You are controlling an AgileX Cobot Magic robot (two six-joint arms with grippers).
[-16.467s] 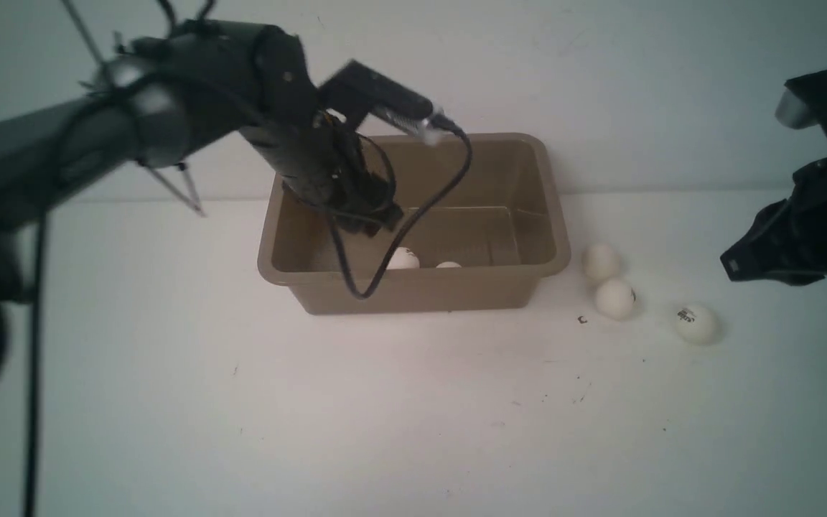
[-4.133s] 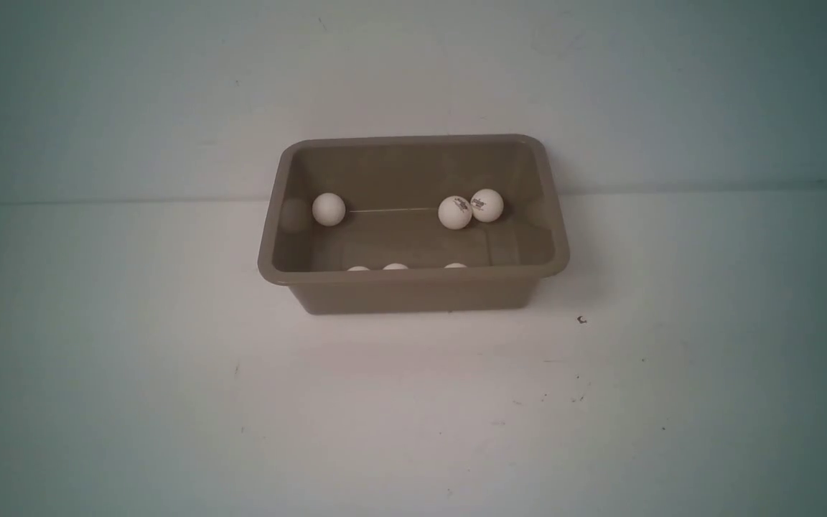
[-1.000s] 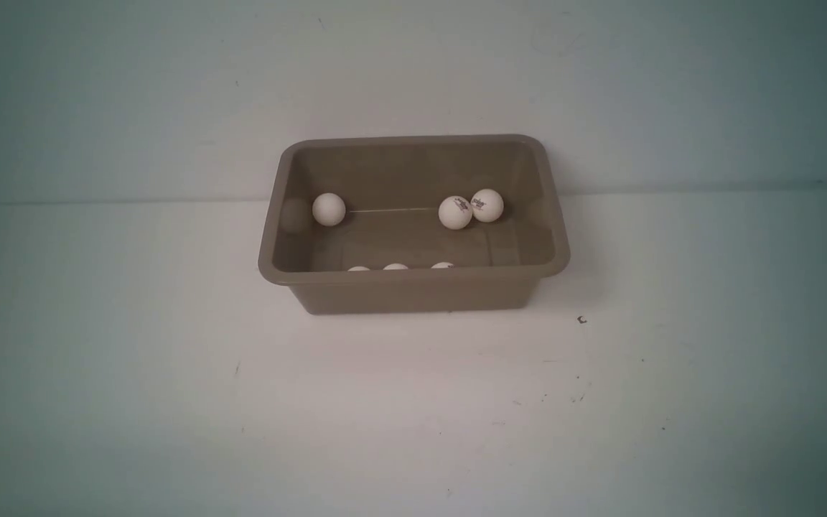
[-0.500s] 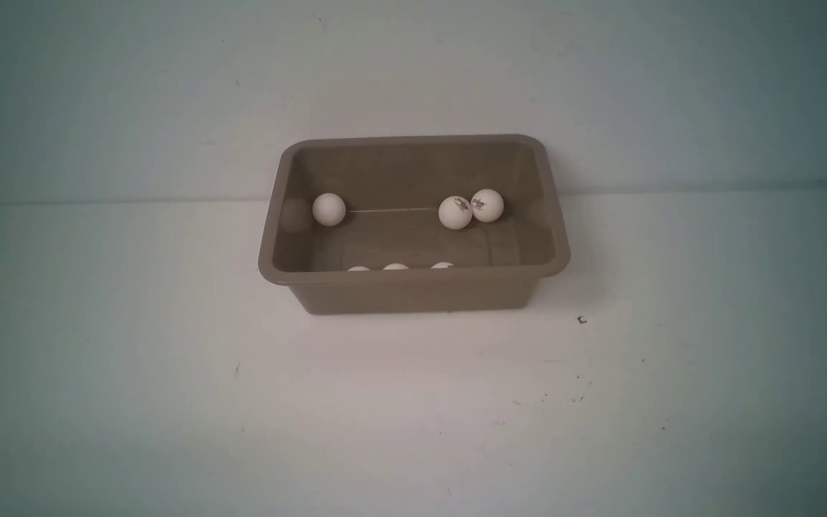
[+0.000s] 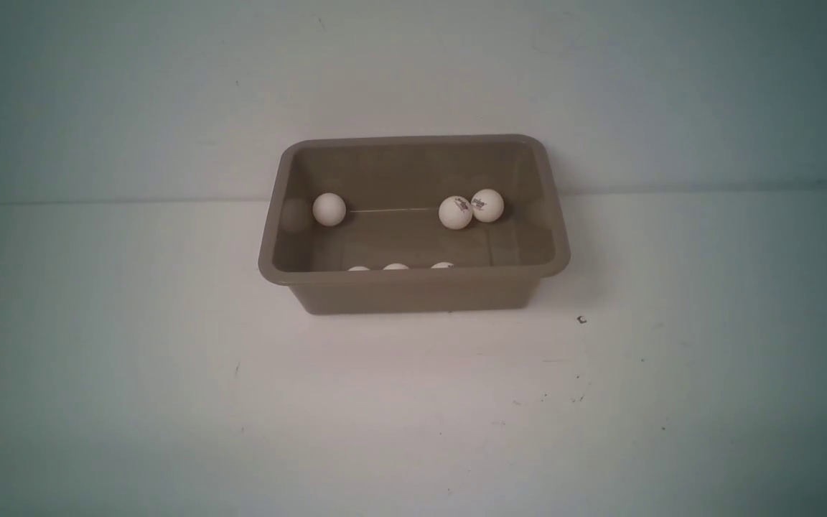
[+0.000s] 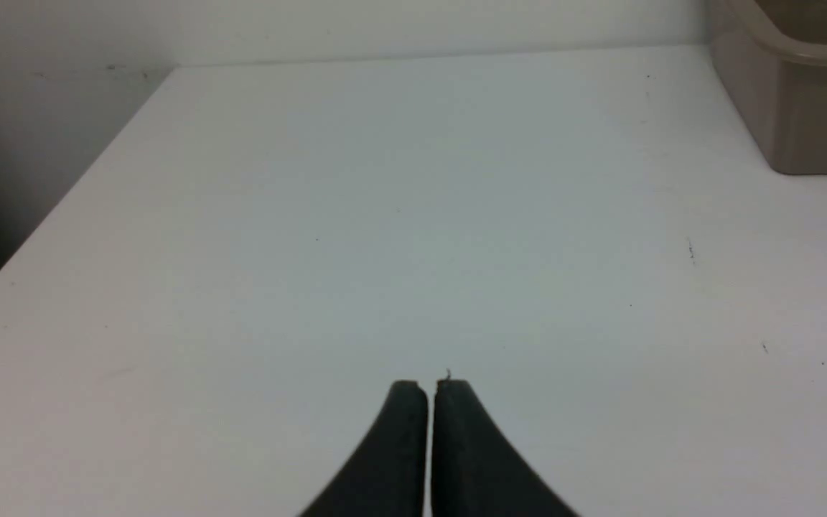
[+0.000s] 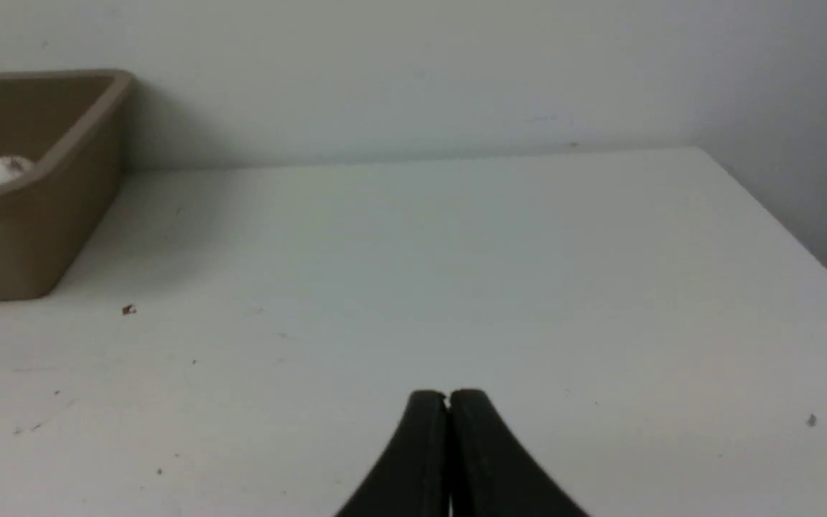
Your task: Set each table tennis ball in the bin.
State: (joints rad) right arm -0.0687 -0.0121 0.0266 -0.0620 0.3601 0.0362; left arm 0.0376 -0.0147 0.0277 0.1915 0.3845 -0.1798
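— White balls (image 5: 329, 209): any left on the table (image 5: 413, 402)?
— None I can see; six show inside the brown bin (image 5: 413, 289), a seventh may hide behind its near wall.
— Claws?
— Left claw (image 6: 431, 388) and right claw (image 7: 448, 397) clenched, empty, apart from the bin.

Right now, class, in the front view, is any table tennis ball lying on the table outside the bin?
No: every visible table tennis ball sits inside the bin.

Matt tan plastic bin (image 5: 413, 294), matt white balls (image 5: 329, 209) (some logo-printed), smooth white tabletop (image 5: 413, 416).
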